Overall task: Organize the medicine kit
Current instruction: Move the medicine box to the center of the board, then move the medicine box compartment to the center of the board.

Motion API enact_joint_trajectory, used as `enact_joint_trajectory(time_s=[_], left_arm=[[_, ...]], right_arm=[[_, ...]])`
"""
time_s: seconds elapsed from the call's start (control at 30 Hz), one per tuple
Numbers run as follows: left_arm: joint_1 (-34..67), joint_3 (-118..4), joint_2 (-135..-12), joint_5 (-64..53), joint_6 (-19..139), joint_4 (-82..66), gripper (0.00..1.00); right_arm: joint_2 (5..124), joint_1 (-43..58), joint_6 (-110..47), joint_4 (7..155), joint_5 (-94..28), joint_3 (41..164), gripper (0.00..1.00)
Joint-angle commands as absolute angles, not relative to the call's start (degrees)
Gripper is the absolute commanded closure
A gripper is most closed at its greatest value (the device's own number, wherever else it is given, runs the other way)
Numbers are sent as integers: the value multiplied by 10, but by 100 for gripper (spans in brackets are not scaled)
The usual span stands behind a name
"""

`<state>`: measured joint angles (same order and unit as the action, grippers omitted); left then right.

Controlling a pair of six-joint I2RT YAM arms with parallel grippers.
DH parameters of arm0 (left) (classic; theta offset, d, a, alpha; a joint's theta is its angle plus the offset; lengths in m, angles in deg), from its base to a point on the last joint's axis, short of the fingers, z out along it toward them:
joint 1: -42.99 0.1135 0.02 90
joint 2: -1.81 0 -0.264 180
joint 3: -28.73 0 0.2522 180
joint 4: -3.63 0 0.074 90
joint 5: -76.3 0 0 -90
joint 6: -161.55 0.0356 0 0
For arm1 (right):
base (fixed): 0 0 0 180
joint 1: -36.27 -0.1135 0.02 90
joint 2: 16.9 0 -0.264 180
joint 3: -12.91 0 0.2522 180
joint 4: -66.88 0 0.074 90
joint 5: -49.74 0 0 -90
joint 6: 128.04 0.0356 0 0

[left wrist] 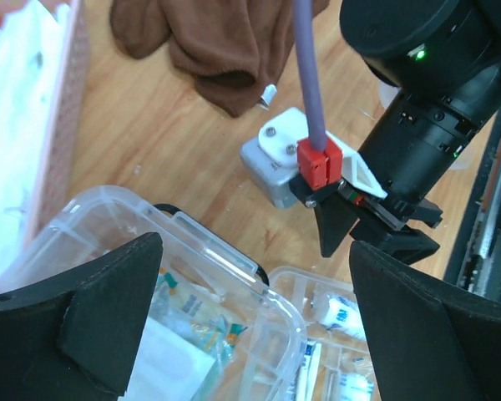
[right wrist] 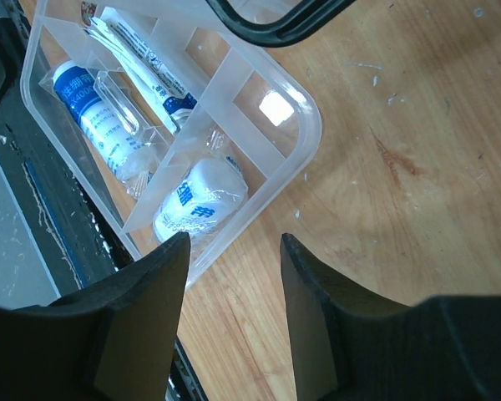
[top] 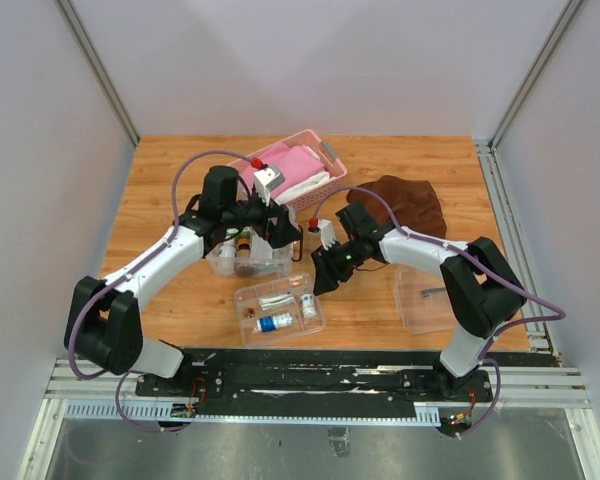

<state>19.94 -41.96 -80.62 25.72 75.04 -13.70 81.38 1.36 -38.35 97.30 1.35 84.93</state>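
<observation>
Left pincer (left wrist: 255,276) wide, empty, box (left wrist: 192,251) beneath; right pincer (right wrist: 234,251) half-open, empty, filled tray (right wrist: 305,117) ahead. Seems midway: tray into box, lid (top: 415,310) on.

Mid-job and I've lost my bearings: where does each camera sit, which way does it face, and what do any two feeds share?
Top external: above and behind the bases, looking down on the table; left arm and right arm both show.
Left wrist: over the clear box, facing the brown cloth and the right arm; its own open fingers frame the bottom.
Right wrist: looking down at the divided tray; its own open fingers show.
Shared: both wrist views catch the divided tray.
</observation>
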Motion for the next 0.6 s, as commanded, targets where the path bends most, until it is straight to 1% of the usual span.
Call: enact_joint_trajectory(time_s=[0.0, 0.17, 0.3, 0.43, 0.57], left_arm=[[196, -410, -757, 205, 818, -165, 1], [196, -394, -714, 155, 847, -169, 1], [205, -388, -692, 78, 856, -184, 1], [268, -380, -678, 27, 820, -186, 1], [337, -372, -670, -46, 814, -193, 5]], right_arm=[[819, -12, -365, 968, -35, 840, 51], [827, -29, -359, 971, -59, 841, 53], [832, -39, -357, 973, -84, 838, 55], [836, -41, -352, 974, -97, 837, 57], [847, -49, -352, 984, -118, 843, 61]])
